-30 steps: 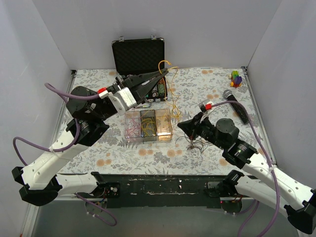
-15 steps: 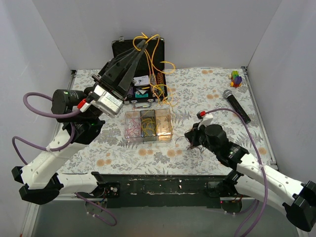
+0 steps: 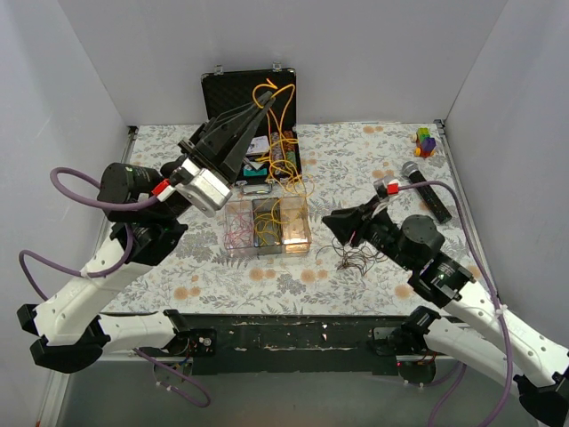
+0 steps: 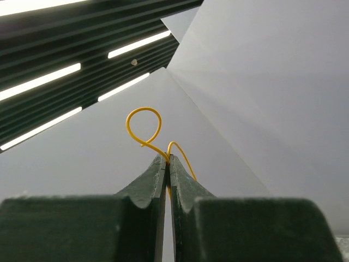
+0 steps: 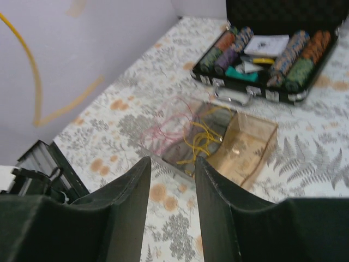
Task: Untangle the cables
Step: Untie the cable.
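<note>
Yellow cable (image 4: 144,108) is thin, light and springy. It holds its own curl above the pinch, so I judge it stiff enough to whip and snag rather than drape. It runs from my left hand (image 3: 265,101), raised high over the open chip case (image 3: 227,98), down in loose loops to a wad in the middle compartment of the clear tray (image 3: 228,227). That hand is fully closed, fingertips pinching a single strand just below a small loop, and on so smooth a jacket I expect the strand may slide. A pink cable (image 3: 238,236) lies in the left compartment, beside the yellow wad. I cannot tell whether the two are hooked together.

A dark cable bundle (image 3: 356,261) lies on the counter (image 3: 356,160), finer and limper by the look of it, best taken at a free end rather than at the knot. My right hand (image 3: 331,224) hangs near it, fingers apart with nothing between them.
</note>
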Controlling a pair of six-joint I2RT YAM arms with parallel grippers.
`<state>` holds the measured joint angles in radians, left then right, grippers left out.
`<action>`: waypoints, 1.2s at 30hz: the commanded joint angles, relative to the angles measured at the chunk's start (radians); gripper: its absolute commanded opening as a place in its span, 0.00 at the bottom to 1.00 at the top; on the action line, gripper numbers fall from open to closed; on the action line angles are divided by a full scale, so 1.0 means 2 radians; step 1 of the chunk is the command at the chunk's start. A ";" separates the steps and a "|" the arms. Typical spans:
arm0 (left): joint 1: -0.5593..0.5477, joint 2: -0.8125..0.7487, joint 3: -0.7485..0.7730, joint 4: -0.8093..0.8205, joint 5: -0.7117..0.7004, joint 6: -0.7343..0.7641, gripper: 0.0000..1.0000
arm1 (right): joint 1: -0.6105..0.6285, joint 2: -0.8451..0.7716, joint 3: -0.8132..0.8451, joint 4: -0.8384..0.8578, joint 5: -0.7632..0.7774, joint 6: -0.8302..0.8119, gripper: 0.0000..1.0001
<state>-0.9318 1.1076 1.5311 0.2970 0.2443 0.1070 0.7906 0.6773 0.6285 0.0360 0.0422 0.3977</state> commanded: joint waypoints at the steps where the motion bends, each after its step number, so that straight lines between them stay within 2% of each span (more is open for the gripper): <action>1: -0.001 -0.016 -0.015 -0.023 0.001 -0.014 0.02 | -0.001 0.005 0.061 0.055 -0.042 -0.022 0.47; 12: -0.001 -0.017 -0.021 -0.025 0.004 -0.022 0.02 | -0.001 0.043 0.092 0.134 -0.134 -0.014 0.48; 16: -0.001 -0.019 -0.024 -0.026 0.007 -0.022 0.01 | -0.001 0.046 0.092 0.130 -0.130 -0.008 0.49; 17: -0.001 -0.019 -0.025 -0.026 0.007 -0.022 0.01 | -0.001 0.045 0.093 0.121 -0.123 -0.008 0.51; 19: -0.001 -0.021 -0.028 -0.026 0.007 -0.021 0.01 | -0.001 0.046 0.097 0.106 -0.110 -0.011 0.75; 20: -0.001 -0.021 -0.030 -0.025 0.009 -0.021 0.01 | -0.001 0.045 0.101 0.093 -0.096 -0.012 0.81; 22: -0.001 -0.023 -0.035 -0.025 0.011 -0.017 0.01 | -0.001 0.042 0.098 0.085 -0.086 -0.010 0.86; 30: -0.001 -0.027 -0.043 -0.029 0.007 -0.013 0.01 | -0.001 0.034 0.089 0.086 -0.081 -0.008 0.88; 36: -0.001 -0.031 -0.050 -0.029 0.008 -0.014 0.01 | -0.002 0.018 0.082 0.020 0.054 -0.010 0.81</action>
<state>-0.9318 1.0744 1.4460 0.2394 0.2619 0.0742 0.7902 0.7433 0.7727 0.1371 -0.0334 0.3798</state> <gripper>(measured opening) 0.028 0.828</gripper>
